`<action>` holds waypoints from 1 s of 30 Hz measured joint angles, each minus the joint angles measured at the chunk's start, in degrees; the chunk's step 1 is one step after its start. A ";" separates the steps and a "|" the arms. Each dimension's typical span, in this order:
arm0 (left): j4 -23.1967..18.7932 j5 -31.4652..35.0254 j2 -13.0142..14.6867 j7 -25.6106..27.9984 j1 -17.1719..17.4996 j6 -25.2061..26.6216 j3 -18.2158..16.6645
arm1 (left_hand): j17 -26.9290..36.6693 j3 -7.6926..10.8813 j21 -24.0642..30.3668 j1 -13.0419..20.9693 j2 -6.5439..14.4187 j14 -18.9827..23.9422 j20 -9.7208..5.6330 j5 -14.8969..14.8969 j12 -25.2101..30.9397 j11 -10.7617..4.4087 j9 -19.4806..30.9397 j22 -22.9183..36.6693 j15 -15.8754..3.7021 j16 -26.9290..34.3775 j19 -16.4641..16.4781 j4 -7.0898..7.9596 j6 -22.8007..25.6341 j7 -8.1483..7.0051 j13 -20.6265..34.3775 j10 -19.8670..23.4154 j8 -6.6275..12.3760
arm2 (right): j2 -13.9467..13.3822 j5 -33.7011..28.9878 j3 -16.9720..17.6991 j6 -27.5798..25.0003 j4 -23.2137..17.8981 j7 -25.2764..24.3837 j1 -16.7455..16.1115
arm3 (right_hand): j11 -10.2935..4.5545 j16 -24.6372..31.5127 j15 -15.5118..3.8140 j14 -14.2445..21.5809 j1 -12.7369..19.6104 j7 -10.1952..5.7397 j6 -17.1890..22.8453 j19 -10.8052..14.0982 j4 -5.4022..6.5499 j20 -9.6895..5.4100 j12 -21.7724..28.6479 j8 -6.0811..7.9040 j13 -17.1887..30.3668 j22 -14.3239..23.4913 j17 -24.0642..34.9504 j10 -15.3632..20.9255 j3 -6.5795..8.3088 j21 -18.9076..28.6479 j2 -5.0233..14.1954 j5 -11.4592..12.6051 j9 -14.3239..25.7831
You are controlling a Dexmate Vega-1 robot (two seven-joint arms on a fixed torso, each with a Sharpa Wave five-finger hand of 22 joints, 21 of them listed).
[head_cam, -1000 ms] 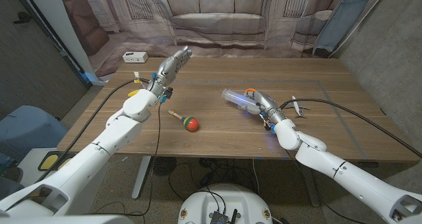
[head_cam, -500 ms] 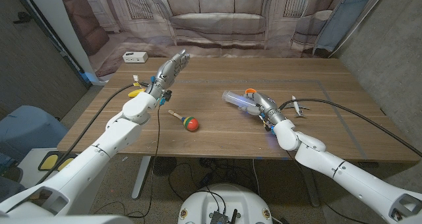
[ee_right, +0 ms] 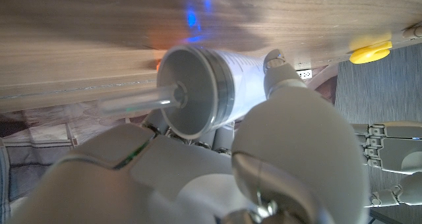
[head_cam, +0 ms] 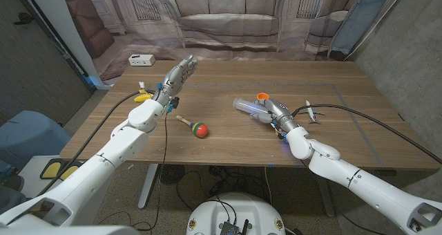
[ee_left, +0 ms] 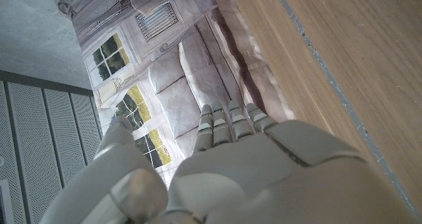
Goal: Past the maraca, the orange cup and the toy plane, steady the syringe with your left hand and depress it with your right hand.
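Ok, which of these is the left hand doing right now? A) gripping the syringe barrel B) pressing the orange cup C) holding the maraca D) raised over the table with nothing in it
D: the left hand is up above the table with its fingers extended and nothing in it, well apart from the syringe, which the right hand holds.

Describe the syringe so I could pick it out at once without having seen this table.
On the wooden table, look right of centre, where the right hand grips it. The syringe is a clear tube lying on its side, pointing toward the table's middle. The orange cup behind it is small and opaque; the maraca is wooden with a red-green ball.
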 measured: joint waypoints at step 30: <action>0.10 -0.44 0.02 0.18 0.58 0.04 -0.14 | 0.00 -0.26 0.00 0.00 0.00 0.00 -0.21 0.00 0.00 0.00 0.00 0.00 0.00 0.00 -0.21 0.25 0.01 0.00 0.00 0.00 0.00 | -0.95 -0.42 -1.07 -1.78 -0.20 2.70 0.65 | -1.34 0.44 0.08 -1.57 0.00 -1.33 -0.12 -1.96 0.24 0.29 -0.33 -0.23 0.81 -0.45 1.07 -1.33 -0.24 -1.40 0.00 -0.08 -0.08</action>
